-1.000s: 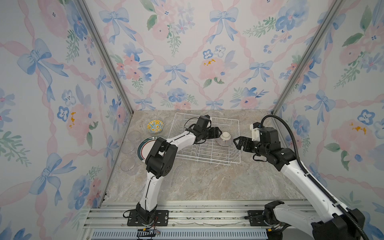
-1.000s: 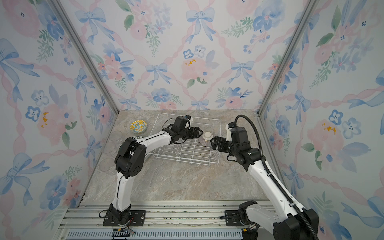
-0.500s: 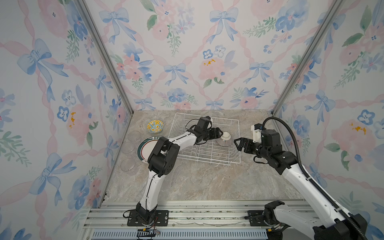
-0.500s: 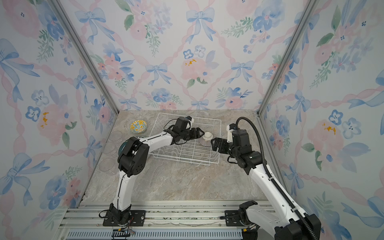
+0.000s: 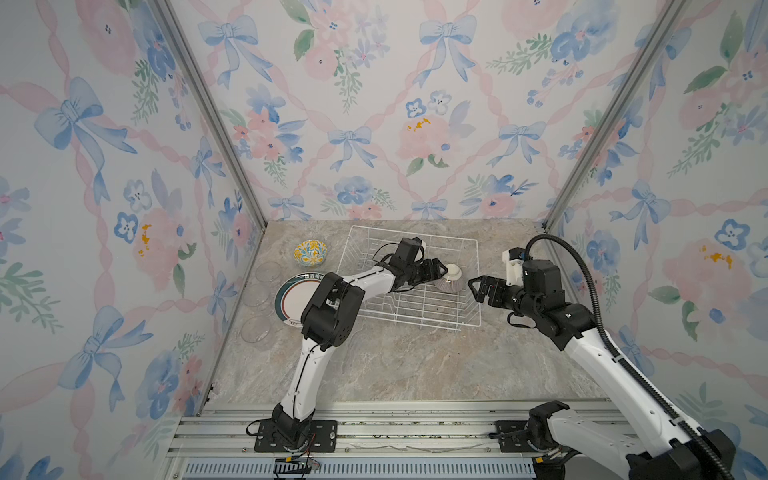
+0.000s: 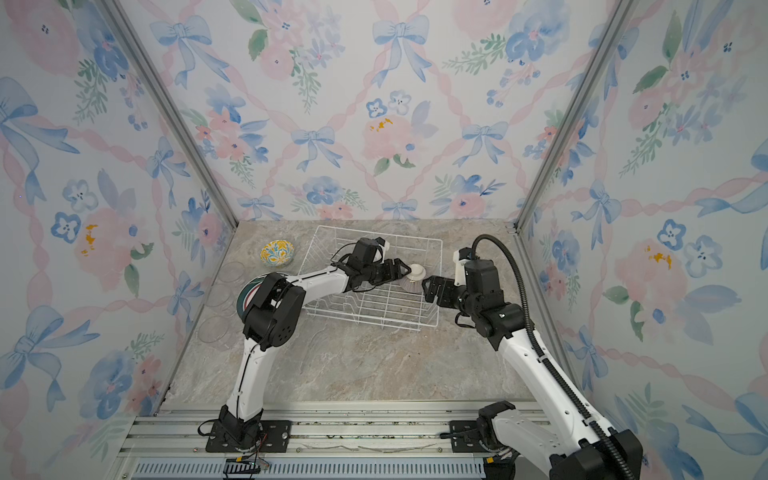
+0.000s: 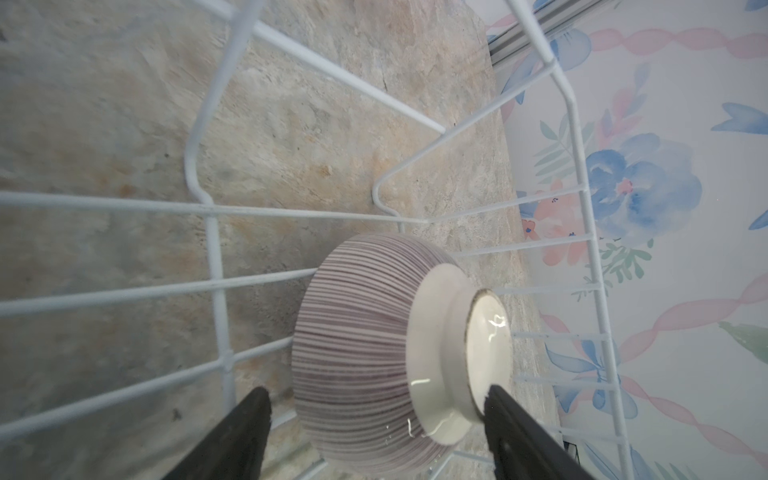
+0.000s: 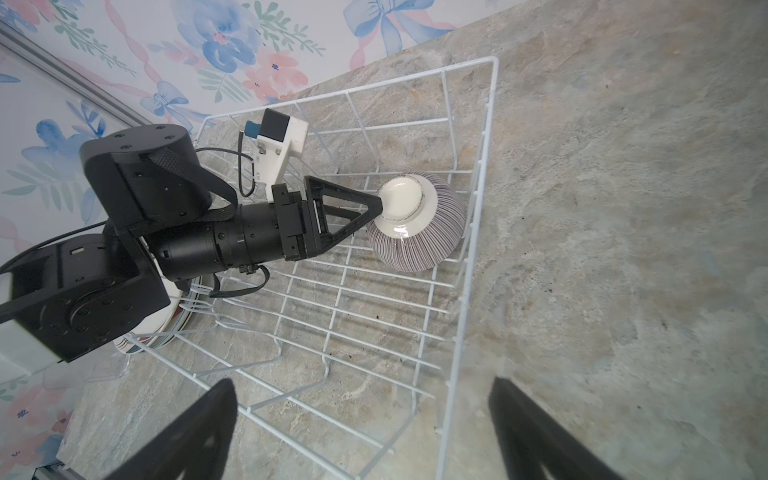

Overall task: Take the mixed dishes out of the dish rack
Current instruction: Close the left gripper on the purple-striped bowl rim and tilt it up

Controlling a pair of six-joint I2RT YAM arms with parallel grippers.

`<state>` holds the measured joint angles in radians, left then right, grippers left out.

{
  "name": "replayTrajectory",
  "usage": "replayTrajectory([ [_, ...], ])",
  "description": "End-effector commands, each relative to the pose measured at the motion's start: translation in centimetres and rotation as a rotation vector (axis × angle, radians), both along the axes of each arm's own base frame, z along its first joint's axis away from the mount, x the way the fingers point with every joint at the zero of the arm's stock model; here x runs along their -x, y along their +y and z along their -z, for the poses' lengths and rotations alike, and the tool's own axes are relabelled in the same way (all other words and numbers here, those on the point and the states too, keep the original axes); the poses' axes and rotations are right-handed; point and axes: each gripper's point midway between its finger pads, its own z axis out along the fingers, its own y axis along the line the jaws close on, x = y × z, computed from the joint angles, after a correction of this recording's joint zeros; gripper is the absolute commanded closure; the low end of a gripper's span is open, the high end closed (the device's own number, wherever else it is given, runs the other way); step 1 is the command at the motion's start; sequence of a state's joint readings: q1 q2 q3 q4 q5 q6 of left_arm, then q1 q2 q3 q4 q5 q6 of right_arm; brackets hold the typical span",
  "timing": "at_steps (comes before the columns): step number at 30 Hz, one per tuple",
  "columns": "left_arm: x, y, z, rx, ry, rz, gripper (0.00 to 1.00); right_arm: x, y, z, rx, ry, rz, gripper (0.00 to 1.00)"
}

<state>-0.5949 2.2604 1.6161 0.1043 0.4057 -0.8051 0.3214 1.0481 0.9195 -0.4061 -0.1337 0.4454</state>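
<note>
Purple-striped bowl [image 7: 353, 353] lies inverted, tilted, in rack [image 7: 215, 270]

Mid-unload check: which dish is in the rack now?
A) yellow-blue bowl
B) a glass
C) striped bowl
C: the striped bowl lies foot-up at one end of the rack, within the open left hand; the yellow-blue bowl and the glasses stand on the table outside it.

I see the stripy purple bowl [image 5: 451, 280] tipped bottom-up in the white wire rack [image 5: 415, 307]. The yellow bowl [image 5: 310, 253], plate [image 5: 293, 296] and glasses [image 5: 257, 330] sit outside it.
</note>
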Motion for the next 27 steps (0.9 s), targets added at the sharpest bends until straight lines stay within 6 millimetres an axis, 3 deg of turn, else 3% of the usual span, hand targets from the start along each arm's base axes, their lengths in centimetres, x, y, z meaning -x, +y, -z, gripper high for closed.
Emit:
replayTrajectory([
  [1, -0.6, -0.4, 0.2, 0.034, 0.008, 0.004, 0.19, -0.1, -0.3, 0.8, 0.022, 0.019, 0.0, 0.03],
  [13, -0.6, -1.9, 1.0, 0.09, 0.047, 0.025, 0.18, -0.1, -0.7, 0.7, 0.022, 0.018, 0.008, 0.03],
  [27, 0.8, -3.1, -2.6, 0.24, 0.034, 0.087, 0.2, -0.3, -0.8, 1.4, 0.016, 0.043, 0.016, 0.03],
])
